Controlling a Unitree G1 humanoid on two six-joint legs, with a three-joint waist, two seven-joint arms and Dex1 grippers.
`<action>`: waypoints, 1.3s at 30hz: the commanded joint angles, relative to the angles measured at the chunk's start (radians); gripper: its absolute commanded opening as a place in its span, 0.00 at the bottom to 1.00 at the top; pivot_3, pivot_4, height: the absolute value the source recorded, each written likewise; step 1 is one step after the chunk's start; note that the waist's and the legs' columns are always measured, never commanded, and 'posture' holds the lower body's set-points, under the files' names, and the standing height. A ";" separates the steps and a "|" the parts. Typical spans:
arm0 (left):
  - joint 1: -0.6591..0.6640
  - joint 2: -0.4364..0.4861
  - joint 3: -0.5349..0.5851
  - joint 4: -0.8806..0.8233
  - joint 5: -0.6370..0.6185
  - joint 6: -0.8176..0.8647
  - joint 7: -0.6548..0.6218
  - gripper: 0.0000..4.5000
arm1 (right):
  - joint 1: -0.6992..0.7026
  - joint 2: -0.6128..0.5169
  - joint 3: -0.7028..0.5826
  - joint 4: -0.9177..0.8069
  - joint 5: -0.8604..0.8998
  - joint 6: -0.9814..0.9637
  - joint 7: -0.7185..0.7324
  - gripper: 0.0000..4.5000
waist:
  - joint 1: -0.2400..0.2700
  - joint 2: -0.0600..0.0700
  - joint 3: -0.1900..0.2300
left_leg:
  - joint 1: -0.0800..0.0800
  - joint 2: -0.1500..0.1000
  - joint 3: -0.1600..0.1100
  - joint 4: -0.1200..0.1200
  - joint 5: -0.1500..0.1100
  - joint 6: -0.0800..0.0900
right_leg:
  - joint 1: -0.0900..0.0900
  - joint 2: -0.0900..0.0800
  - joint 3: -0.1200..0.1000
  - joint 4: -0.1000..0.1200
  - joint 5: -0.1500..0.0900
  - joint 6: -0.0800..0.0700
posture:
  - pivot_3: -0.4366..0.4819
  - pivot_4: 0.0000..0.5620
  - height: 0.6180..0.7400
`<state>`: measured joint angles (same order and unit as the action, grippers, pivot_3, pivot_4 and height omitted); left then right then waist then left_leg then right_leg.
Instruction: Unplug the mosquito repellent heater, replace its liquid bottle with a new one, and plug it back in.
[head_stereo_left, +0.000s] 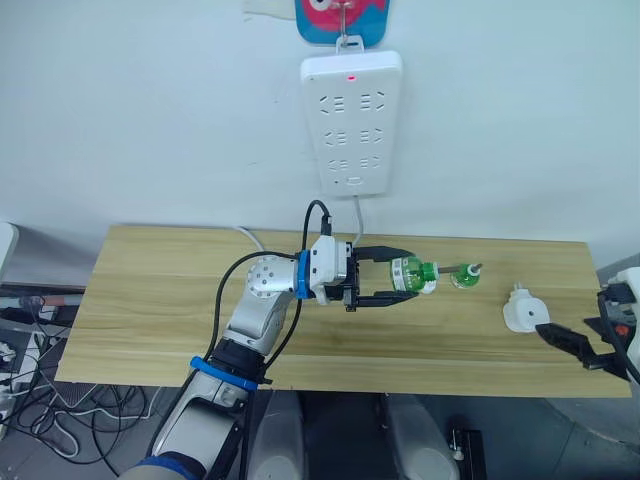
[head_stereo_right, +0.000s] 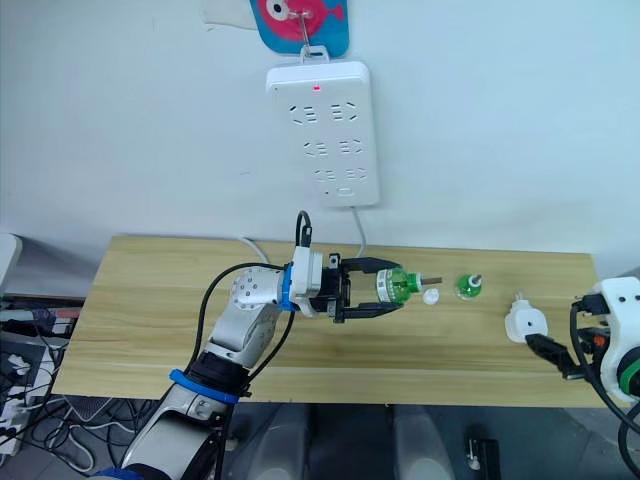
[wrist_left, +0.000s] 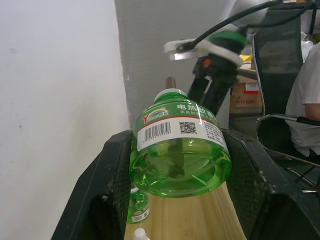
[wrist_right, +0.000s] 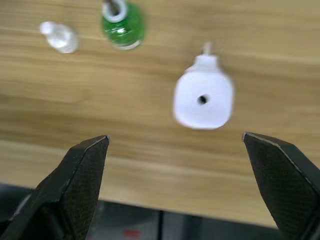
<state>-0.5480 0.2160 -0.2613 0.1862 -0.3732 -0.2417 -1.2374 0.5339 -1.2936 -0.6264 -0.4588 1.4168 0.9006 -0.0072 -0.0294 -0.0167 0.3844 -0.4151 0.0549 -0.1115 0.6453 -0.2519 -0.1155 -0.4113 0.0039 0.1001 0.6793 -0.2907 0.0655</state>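
The left gripper (head_stereo_right: 385, 288) hovers over the middle of the table (head_stereo_right: 150, 320), fingers closed on a green bottle (head_stereo_right: 397, 284) held sideways, its wick pointing right. Just right of it a small white cap (head_stereo_right: 431, 296) lies on the wood, then a second green bottle (head_stereo_right: 467, 286) standing upright. The heater (head_stereo_right: 524, 323) lies unplugged near the table's right end, beside the right gripper (wrist_right: 175, 185), which is wide open and empty. A power strip (head_stereo_right: 322, 130) hangs on the far wall.
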 joint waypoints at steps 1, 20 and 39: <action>0.023 0.003 -0.007 -0.067 -0.005 -0.001 -0.006 0.50 | -0.081 0.008 0.122 0.098 -0.141 0.036 0.101 0.99 | 0.002 0.000 0.000 | 0.000 0.000 0.000 0.000 0.000 0.000 | 0.000 -0.001 0.000 0.000 0.000 0.000 | 0.48 0.66 1.00; 0.056 0.048 -0.004 -0.125 -0.004 0.034 0.008 0.50 | -0.691 0.199 0.440 0.473 -0.541 0.258 0.217 0.99 | 0.003 0.000 0.000 | 0.000 -0.008 0.000 0.001 -0.001 0.006 | 0.000 -0.009 0.000 0.002 0.000 0.000 | 0.53 0.72 1.00; 0.069 0.068 -0.003 -0.150 0.002 0.053 0.015 0.50 | -0.862 0.370 0.419 0.550 -0.785 0.412 0.245 0.99 | 0.003 -0.004 0.002 | 0.001 -0.008 -0.001 0.001 -0.001 0.007 | 0.002 -0.009 -0.001 0.002 0.001 0.001 | 0.56 0.76 1.00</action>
<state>-0.4901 0.2848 -0.2666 0.0831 -0.3694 -0.1814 -1.2268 -0.3395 -0.9393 -0.1991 0.0655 0.6667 1.2791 0.2658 -0.0267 -0.0207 0.3868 -0.4143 0.0473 -0.1124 0.6460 -0.2527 -0.1087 -0.4097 -0.0047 0.0994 0.6812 -0.2898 0.0667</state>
